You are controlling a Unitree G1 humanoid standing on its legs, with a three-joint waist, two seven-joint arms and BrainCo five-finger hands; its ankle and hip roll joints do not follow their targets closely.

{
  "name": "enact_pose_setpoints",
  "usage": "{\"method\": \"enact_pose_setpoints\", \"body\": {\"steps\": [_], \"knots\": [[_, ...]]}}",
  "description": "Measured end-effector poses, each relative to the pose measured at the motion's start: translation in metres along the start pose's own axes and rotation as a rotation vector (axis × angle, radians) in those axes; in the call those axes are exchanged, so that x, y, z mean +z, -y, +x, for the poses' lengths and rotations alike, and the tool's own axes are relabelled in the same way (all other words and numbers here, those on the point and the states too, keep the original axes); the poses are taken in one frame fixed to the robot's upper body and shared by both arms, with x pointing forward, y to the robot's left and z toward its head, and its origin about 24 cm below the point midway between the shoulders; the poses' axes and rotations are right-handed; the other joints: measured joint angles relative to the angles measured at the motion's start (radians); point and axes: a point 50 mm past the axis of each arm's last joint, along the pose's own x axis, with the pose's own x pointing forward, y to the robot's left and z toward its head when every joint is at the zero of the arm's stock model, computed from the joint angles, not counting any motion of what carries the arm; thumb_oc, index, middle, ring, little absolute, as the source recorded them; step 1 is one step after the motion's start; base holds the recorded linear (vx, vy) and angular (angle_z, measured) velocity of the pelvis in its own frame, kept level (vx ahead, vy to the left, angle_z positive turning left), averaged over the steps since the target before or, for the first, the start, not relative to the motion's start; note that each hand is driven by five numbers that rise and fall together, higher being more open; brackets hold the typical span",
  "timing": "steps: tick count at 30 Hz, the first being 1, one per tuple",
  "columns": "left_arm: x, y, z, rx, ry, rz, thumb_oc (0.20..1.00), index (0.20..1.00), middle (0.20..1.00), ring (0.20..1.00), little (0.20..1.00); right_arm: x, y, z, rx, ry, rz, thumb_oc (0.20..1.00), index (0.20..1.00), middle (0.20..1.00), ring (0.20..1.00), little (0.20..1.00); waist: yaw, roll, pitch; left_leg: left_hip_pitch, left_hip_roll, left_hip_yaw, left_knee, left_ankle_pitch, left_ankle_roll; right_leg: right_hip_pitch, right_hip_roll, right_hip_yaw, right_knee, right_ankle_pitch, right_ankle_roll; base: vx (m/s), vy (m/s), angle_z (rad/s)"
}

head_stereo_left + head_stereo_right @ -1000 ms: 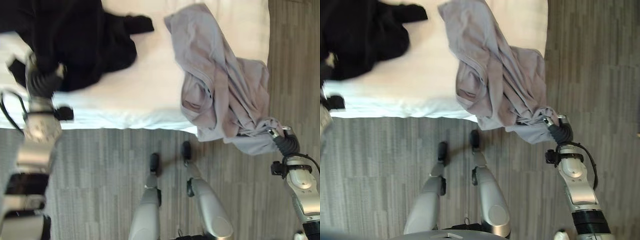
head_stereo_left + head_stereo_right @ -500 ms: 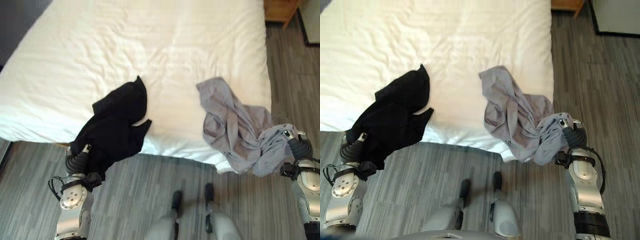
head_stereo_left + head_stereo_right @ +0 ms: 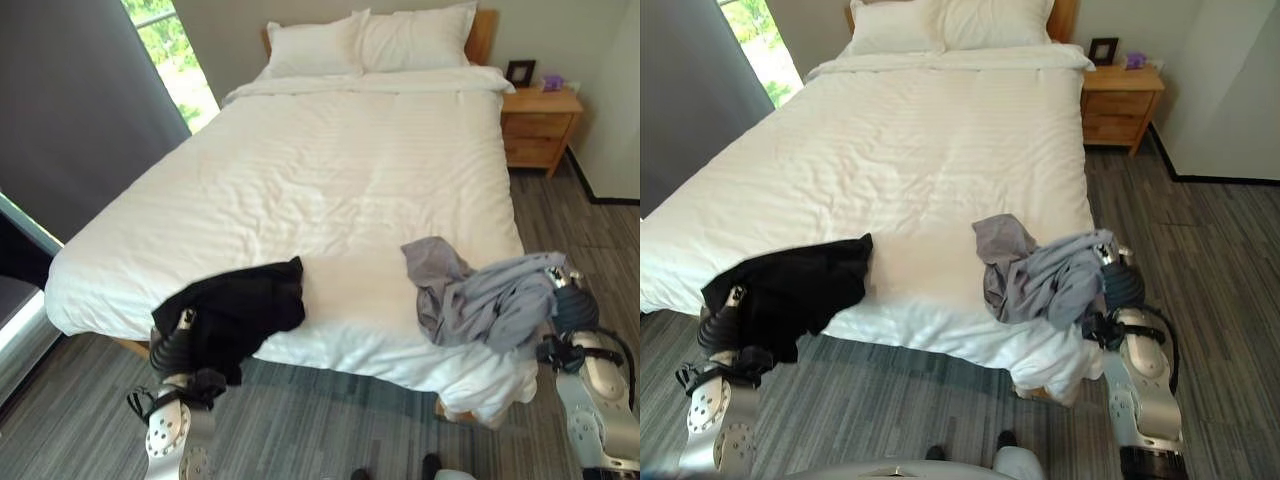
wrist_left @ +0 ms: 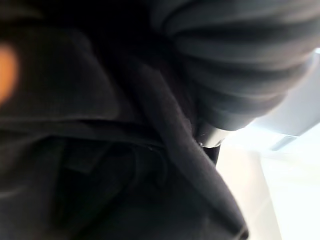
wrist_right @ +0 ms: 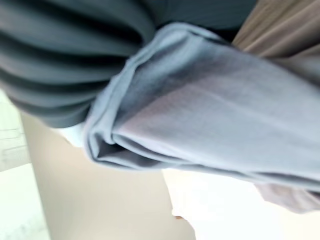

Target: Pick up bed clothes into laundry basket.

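White bedding covered the bed (image 3: pixel 330 170), and on its near edge we saw two garments lying well apart. Toward the left corner lay the black garment (image 3: pixel 240 310), draped over the mattress edge and gripped in our left hand (image 3: pixel 172 345). The hand's dark ribbed cover and a metal fingertip showed against the cloth; in the left wrist view the black fabric wrapped past that cover, and the fingers were closed on it. Near the right corner the grey garment (image 3: pixel 1040 275) lay bunched on the sheet, one end held up off the side in our right hand's grip. Grey cloth folded over that hand's cover in the right wrist view, and there too the fingers were closed on the cloth. Two pillows (image 3: pixel 370 40) sat at the headboard, with a wooden nightstand (image 3: pixel 540 125) beside the bed.
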Motion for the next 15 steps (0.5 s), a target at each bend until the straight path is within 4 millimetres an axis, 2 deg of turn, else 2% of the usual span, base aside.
{"method": "enact_pose_setpoints", "body": {"steps": [5, 8, 9, 10, 12, 14, 15], "knots": [[-0.012, 0.004, -0.007, -0.012, -0.055, -0.026, 0.2, 0.2, 0.2, 0.2, 0.2, -0.011, -0.005, -0.006, 0.02, -0.053, 0.019, 0.2, 0.2, 0.2, 0.2, 0.2, 0.001, -0.011, -0.007, 0.002, 0.003, -0.006, 0.015, -0.006, -0.002, -0.018, -0.004, -0.015, 0.06, -0.034, -0.009, 0.01, -0.037, 0.05], [-0.015, 0.012, -0.008, -0.063, -0.071, -0.023, 0.2, 0.2, 0.2, 0.2, 0.2, -0.013, -0.006, -0.007, 0.029, -0.058, 0.019, 0.2, 0.2, 0.2, 0.2, 0.2, 0.003, -0.017, -0.01, 0.003, 0.004, -0.016, 0.019, -0.007, -0.003, -0.019, -0.004, -0.023, 0.075, -0.043, -0.013, -0.01, -0.019, 0.09], [-0.018, 0.018, -0.009, -0.097, -0.087, -0.025, 0.2, 0.2, 0.2, 0.2, 0.2, -0.014, -0.009, -0.007, 0.04, -0.064, 0.021, 0.2, 0.2, 0.2, 0.2, 0.2, 0.014, -0.023, -0.011, 0.001, 0.003, -0.017, 0.024, -0.013, -0.002, -0.033, -0.007, -0.026, 0.106, -0.062, -0.015, 0.0, -0.005, 0.03], [-0.018, 0.018, -0.009, -0.084, -0.086, -0.004, 0.2, 0.2, 0.2, 0.2, 0.2, -0.015, -0.008, -0.007, 0.015, -0.065, -0.004, 0.2, 0.2, 0.2, 0.2, 0.2, 0.005, -0.039, -0.008, -0.009, 0.004, 0.0, 0.026, -0.013, -0.003, -0.042, -0.008, -0.026, 0.107, -0.062, -0.015, 0.0, 0.033, 0.05], [-0.012, 0.018, -0.002, -0.07, -0.065, 0.082, 0.2, 0.2, 0.2, 0.2, 0.2, -0.014, -0.003, -0.002, -0.061, -0.051, -0.068, 0.2, 0.2, 0.2, 0.2, 0.2, -0.005, -0.045, -0.025, -0.066, 0.007, 0.039, 0.045, -0.015, -0.006, -0.095, -0.015, -0.032, 0.116, -0.063, -0.016, 0.0, 0.05, -0.05], [-0.008, 0.018, 0.005, -0.048, -0.043, 0.091, 0.2, 0.2, 0.2, 0.2, 0.2, -0.011, 0.003, 0.003, -0.126, -0.035, -0.063, 0.2, 0.2, 0.2, 0.2, 0.2, -0.01, -0.046, -0.025, -0.108, 0.013, 0.073, 0.051, -0.011, 0.0, -0.136, -0.023, -0.044, 0.117, -0.06, -0.013, 0.01, 0.027, -0.3], [-0.009, 0.016, 0.01, -0.034, -0.05, 0.103, 0.2, 0.2, 0.2, 0.2, 0.2, -0.016, 0.01, 0.0, -0.162, -0.059, -0.069, 0.2, 0.2, 0.2, 0.2, 0.2, -0.022, -0.054, -0.016, -0.102, 0.02, 0.095, 0.047, -0.009, 0.002, -0.132, -0.026, -0.052, 0.107, -0.041, -0.013, -0.01, 0.002, -0.31]]}}
